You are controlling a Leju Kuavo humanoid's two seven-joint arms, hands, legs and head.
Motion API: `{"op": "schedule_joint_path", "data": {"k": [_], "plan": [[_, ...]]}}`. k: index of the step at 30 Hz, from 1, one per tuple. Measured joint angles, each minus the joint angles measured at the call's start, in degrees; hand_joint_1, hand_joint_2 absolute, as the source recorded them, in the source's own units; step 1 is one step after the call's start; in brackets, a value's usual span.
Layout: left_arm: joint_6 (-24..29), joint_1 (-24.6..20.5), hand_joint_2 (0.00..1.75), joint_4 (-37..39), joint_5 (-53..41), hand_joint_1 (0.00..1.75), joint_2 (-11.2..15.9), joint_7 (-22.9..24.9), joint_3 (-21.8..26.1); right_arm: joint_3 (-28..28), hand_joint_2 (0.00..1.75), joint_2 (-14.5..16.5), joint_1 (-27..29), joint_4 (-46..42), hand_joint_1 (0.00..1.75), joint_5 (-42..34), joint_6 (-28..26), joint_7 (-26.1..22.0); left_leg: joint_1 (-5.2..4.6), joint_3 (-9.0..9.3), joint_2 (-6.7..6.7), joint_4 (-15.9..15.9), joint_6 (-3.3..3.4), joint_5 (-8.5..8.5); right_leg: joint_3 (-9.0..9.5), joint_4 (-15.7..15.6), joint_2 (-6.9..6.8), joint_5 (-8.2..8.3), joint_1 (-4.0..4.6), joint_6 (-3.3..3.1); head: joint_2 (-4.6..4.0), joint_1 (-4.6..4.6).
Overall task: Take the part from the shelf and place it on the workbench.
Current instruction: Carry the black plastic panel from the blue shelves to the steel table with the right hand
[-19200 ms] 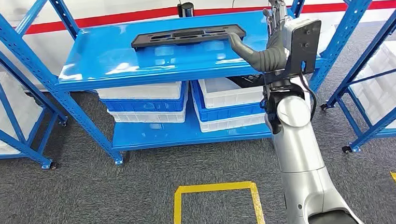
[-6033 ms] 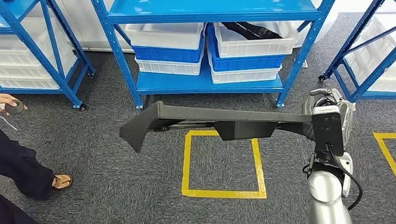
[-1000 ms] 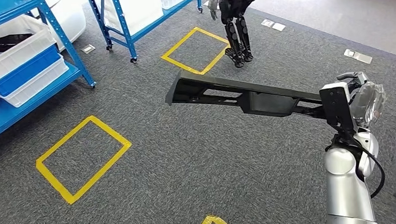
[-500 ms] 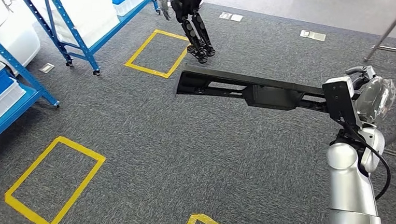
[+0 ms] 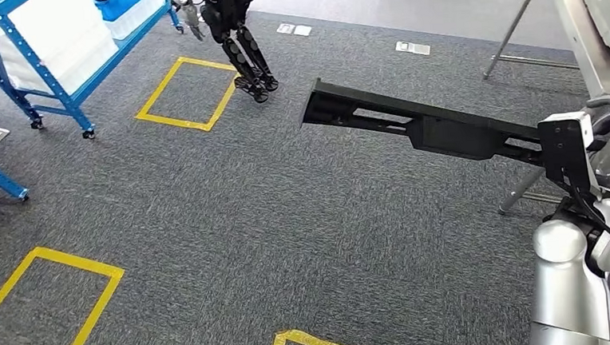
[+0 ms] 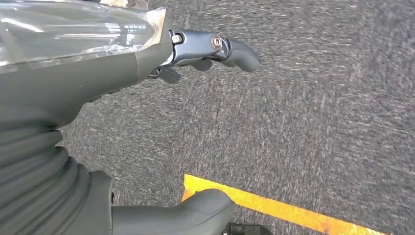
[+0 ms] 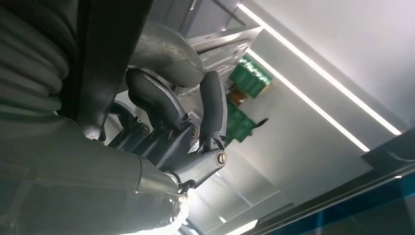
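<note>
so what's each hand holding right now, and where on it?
Right hand grips the long black part at its near end. Left hand holds nothing, fingers apart.

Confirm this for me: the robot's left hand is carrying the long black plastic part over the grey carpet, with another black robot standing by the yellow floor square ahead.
Wrong hand. The head view shows the long black plastic part gripped by the right hand, carried over the grey carpet. The left wrist view shows the left hand holding nothing. The other black robot does stand by the yellow floor square.

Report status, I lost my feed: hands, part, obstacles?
Right hand grips black part, carried over carpet. Left hand holds nothing. Another robot stands ahead-left.
</note>
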Motion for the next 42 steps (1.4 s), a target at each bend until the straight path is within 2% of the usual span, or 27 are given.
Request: {"op": "schedule_joint_path", "data": {"k": [1, 2, 3, 5, 7, 9, 10, 12, 14, 16, 17, 19, 21, 23, 25, 27, 29, 31, 32, 33, 34, 35, 37, 38, 40, 41, 42], "plan": [[0.0, 0.0, 1.75, 0.0, 0.1, 0.0, 0.0, 0.0, 0.1, -0.1, 1.75, 0.0, 0.2, 0.0, 1.75, 0.1, 0.0, 0.1, -0.08, -0.05, 0.91, 0.0, 0.01, -0.03, -0.71, 2.0, -0.38, -0.6, -0.17, 0.28, 0.0, 0.01], [-0.1, 0.0, 1.75, 0.0, 0.1, 0.0, 0.0, 0.0, 0.2, -0.2, 1.75, 0.0, 0.4, 0.0, 1.75, 0.2, 0.0, 0.1, -0.11, -0.11, 1.77, 0.0, -0.01, -0.07, -0.4, 2.0, -0.7, -0.45, -0.38, 0.72, 0.0, 0.02], [-0.1, 0.0, 1.75, 0.0, 0.2, 0.0, 0.0, 0.0, 0.2, -0.3, 1.75, -0.1, 0.5, 0.0, 1.75, 0.4, -0.1, 0.2, -0.1, -0.11, 2.58, 0.1, -0.09, -0.14, 1.11, -0.3, -1.16, 0.45, -0.62, 1.27, 0.0, 0.03], [-0.4, -0.1, 1.75, 0.0, 0.3, 0.0, 0.1, 0.0, 0.3, -0.4, 1.75, 0.0, 0.4, 0.0, 1.75, 1.2, -0.2, 0.4, -0.18, -0.04, 4.02, 0.3, -0.53, -0.44, 5.94, -8.2, -3.45, 2.76, -0.9, 2.07, 0.0, 0.03], [-0.5, -0.2, 1.75, 0.0, 0.5, 0.0, 0.2, 0.0, 0.5, -0.4, 1.75, 0.1, 0.5, -0.1, 1.75, 2.0, -0.4, 0.9, -0.4, 0.1, 5.24, 0.5, -1.15, -0.81, 8.7, -13.0, -5.14, 3.94, -0.6, 1.67, 0.0, -0.06], [-0.6, -0.2, 1.75, 0.0, 0.7, 0.0, 0.3, 0.1, 0.9, -0.6, 1.75, 0.3, 0.6, -0.2, 1.75, 2.6, -0.6, 1.1, -0.48, 0.31, 6.42, 0.6, -1.64, -1.04, 8.65, -13.5, -4.31, 4.16, -0.26, 0.8, 0.0, -0.19], [-0.6, -0.2, 1.75, 0.0, 0.8, 0.0, 0.3, 0.1, 1.0, -0.6, 1.75, 0.3, 0.6, -0.2, 1.75, 2.8, -0.6, 1.2, -0.34, 0.34, 6.59, 0.7, -1.93, -1.26, 8.62, -13.5, -3.62, 4.26, -0.55, 0.44, 0.0, -0.21], [-0.5, -0.3, 1.75, 0.0, 0.9, 0.0, 0.3, 0.3, 1.2, -0.7, 1.75, 0.5, 0.7, -0.3, 1.75, 3.4, -0.6, 1.4, 0.08, -0.42, 4.27, 3.0, -2.52, -3.12, 8.63, -13.7, -2.29, 4.52, -1.07, -0.32, 0.0, -0.29], [-0.4, -0.2, 1.75, 0.0, 1.4, 0.0, 0.4, 0.7, 1.5, -0.8, 1.75, 0.9, 0.5, -0.4, 1.75, 3.8, -0.4, 1.6, 0.4, -3.23, 0.57, 9.4, -2.9, -6.83, 8.56, -13.7, -1.1, 4.65, -1.12, -0.98, 0.0, -0.36], [-0.1, 0.0, 1.75, 0.0, 2.0, 0.0, 0.4, 1.1, 2.1, -0.7, 1.75, 1.3, 0.2, -0.2, 1.75, 4.1, -0.1, 1.6, 0.51, -6.34, -0.76, 15.8, -3.01, -9.18, 8.42, -13.6, 0.29, 4.74, -0.93, -1.28, 0.0, -0.36], [0.1, 0.0, 1.75, 0.0, 2.3, 0.0, 0.4, 1.3, 2.4, -0.7, 1.75, 1.5, -0.2, 0.1, 1.75, 4.1, 0.2, 1.6, 0.55, -6.84, -0.95, 16.5, -3.0, -8.79, 8.37, -13.6, 1.09, 4.78, -0.9, -1.31, 0.0, -0.38], [0.4, 0.0, 1.75, 0.0, 3.0, 0.0, 0.4, 1.3, 3.0, -0.7, 1.75, 1.7, -1.4, 0.9, 1.75, 4.2, 0.9, 1.6, 0.78, -4.92, -1.62, 12.1, -2.94, -5.31, 8.32, -13.4, 2.67, 4.83, -0.99, -1.28, 0.0, -0.39], [0.6, 0.0, 1.75, 0.0, 3.5, 0.0, 0.4, 1.4, 3.7, -0.7, 1.75, 1.9, -3.1, 2.0, 1.75, 3.8, 1.4, 1.3, 1.25, -1.72, -4.13, 5.2, -2.92, -2.39, 8.07, -13.0, 4.07, 4.9, -0.93, -1.02, 0.0, -0.34], [0.9, 0.0, 1.75, 0.0, 3.9, 0.0, 0.4, 1.5, 4.3, -0.7, 1.75, 2.0, -4.6, 3.1, 1.75, 3.1, 1.6, 0.8, 1.25, -0.55, -5.47, 2.4, -2.74, -1.71, 7.54, -12.9, 5.36, 5.25, -0.8, -0.28, 0.0, -0.29], [1.2, 0.0, 1.75, 0.0, 4.1, 0.0, 0.3, 1.7, 4.7, -0.7, 1.75, 2.0, -5.5, 4.2, 1.75, 2.6, 1.6, 0.2, 0.87, -0.58, -4.1, 2.0, -1.97, -1.19, 6.89, -13.3, 6.33, 5.79, -0.9, 0.67, 0.0, -0.31], [1.4, -0.1, 1.75, 0.0, 4.2, 0.0, 0.3, 1.6, 5.0, -0.7, 1.75, 2.0, -6.2, 5.2, 1.75, 2.3, 1.6, -0.2, 0.71, -0.52, -2.68, 1.3, -0.89, -0.46, 5.64, -11.8, 4.13, 5.07, -0.8, 0.98, 0.0, -0.12], [1.4, 0.0, 1.75, 0.0, 4.1, 0.0, 0.3, 1.5, 5.4, -0.7, 1.75, 2.0, -6.8, 6.2, 1.75, 2.1, 1.5, -0.4, 0.46, -0.61, -1.21, 0.9, -0.25, -0.09, 2.8, -5.8, 0.66, 2.25, -0.58, 0.68, 0.0, 0.17], [1.3, 0.1, 1.75, 0.0, 3.9, 0.0, 0.4, 1.5, 5.5, -0.7, 1.75, 1.9, -6.9, 7.2, 1.75, 1.9, 1.4, -0.4, 0.18, -0.76, 0.35, 0.9, -0.1, -0.09, -0.3, 1.3, -0.39, -0.42, -0.55, 0.67, 0.0, 0.29], [1.2, 0.2, 1.75, 0.0, 3.8, 0.0, 0.4, 1.4, 5.5, -0.7, 1.75, 1.8, -6.8, 7.6, 1.75, 1.9, 1.4, -0.4, 0.08, -0.8, 1.08, 0.9, -0.08, -0.11, -0.7, 2.7, -0.52, -0.78, -0.55, 0.9, 0.0, 0.3], [1.2, 0.2, 1.75, 0.0, 3.7, 0.0, 0.4, 1.4, 5.5, -0.7, 1.75, 1.6, -6.7, 8.0, 1.75, 1.8, 1.4, -0.4, 0.02, -0.83, 1.82, 0.9, -0.09, -0.12, -0.07, 2.0, -0.75, -0.42, -0.56, 1.22, 0.0, 0.31], [1.2, 0.2, 1.75, 0.0, 3.7, 0.0, 0.4, 1.4, 5.5, -0.7, 1.75, 1.5, -6.6, 8.2, 1.75, 1.8, 1.4, -0.4, -0.02, -0.81, 2.53, 0.9, -0.13, -0.15, 1.75, -1.0, -1.38, 0.6, -0.55, 1.54, 0.0, 0.31], [1.1, 0.2, 1.75, 0.0, 3.7, 0.0, 0.4, 1.4, 5.5, -0.7, 1.75, 1.3, -6.7, 8.4, 1.75, 1.8, 1.4, -0.5, -0.09, -0.76, 3.19, 1.0, -0.23, -0.22, 4.17, -5.2, -2.9, 1.8, -0.47, 1.74, 0.0, 0.34], [0.8, 0.2, 1.75, 0.0, 3.5, 0.0, 0.4, 1.3, 5.5, -0.7, 1.75, 1.2, -7.0, 8.7, 1.75, 1.8, 1.4, -0.5, -0.51, -0.69, 4.44, 1.1, -0.63, -0.48, 7.96, -11.8, -5.66, 3.63, 0.18, 1.47, 0.0, 0.34], [0.5, 0.2, 1.75, 0.0, 3.4, 0.0, 0.4, 1.3, 5.5, -0.7, 1.75, 1.1, -7.1, 8.8, 1.75, 1.9, 1.3, -0.4, -0.73, -0.62, 5.06, 1.1, -0.83, -0.6, 8.62, -13.1, -6.25, 4.0, 0.47, 1.12, 0.0, 0.27], [-0.3, 0.2, 1.75, 0.0, 3.0, 0.0, 0.4, 1.3, 5.5, -1.0, 1.75, 0.6, -7.0, 9.1, 1.75, 2.3, 1.0, 0.0, -0.84, -0.44, 6.41, 1.1, -1.22, -0.84, 8.61, -13.6, -4.93, 4.37, 0.54, 0.39, 0.0, 0.05], [-0.7, 0.1, 1.75, 0.0, 2.7, 0.0, 0.4, 1.3, 5.5, -1.3, 1.75, 0.2, -6.8, 9.1, 1.75, 3.0, 0.7, 0.4, -0.67, -0.44, 6.22, 1.4, -1.52, -1.18, 8.66, -13.7, -4.21, 4.52, 0.29, 0.08, 0.0, 0.01], [-1.1, 0.1, 1.75, 0.0, 2.5, 0.0, 0.4, 1.4, 5.5, -1.5, 1.75, 0.0, -6.6, 9.1, 1.75, 3.9, 0.3, 0.9, -0.42, -0.78, 5.06, 2.5, -1.83, -2.05, 8.75, -13.9, -3.51, 4.67, 0.0, -0.33, 0.0, -0.04]]}}
